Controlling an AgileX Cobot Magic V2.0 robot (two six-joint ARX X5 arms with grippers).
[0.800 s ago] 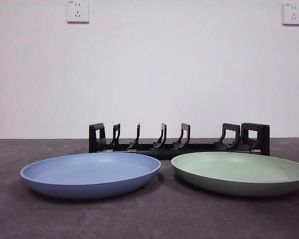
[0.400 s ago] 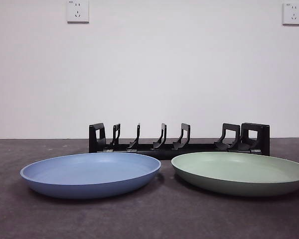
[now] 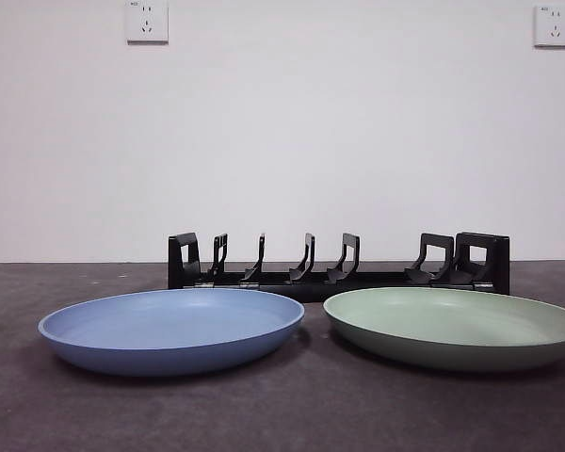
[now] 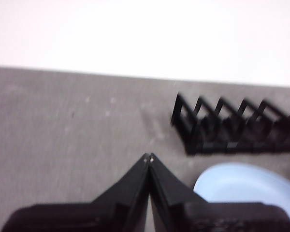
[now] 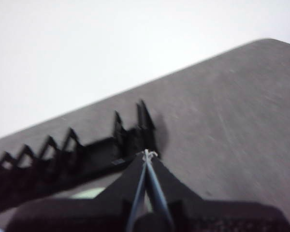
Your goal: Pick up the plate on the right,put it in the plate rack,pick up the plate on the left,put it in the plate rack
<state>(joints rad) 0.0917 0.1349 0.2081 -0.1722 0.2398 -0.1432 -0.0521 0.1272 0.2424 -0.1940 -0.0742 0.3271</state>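
A blue plate lies flat on the left of the dark table and a green plate lies flat on the right. Behind them stands the black plate rack, with nothing between its prongs. My left gripper is shut and holds nothing; it hovers apart from the blue plate and the rack. My right gripper is shut too and holds nothing; past it are the rack's end and a sliver of the green plate. Neither gripper shows in the front view.
A white wall with two sockets rises behind the table. Bare dark table surface lies in front of the plates and to either side of the rack.
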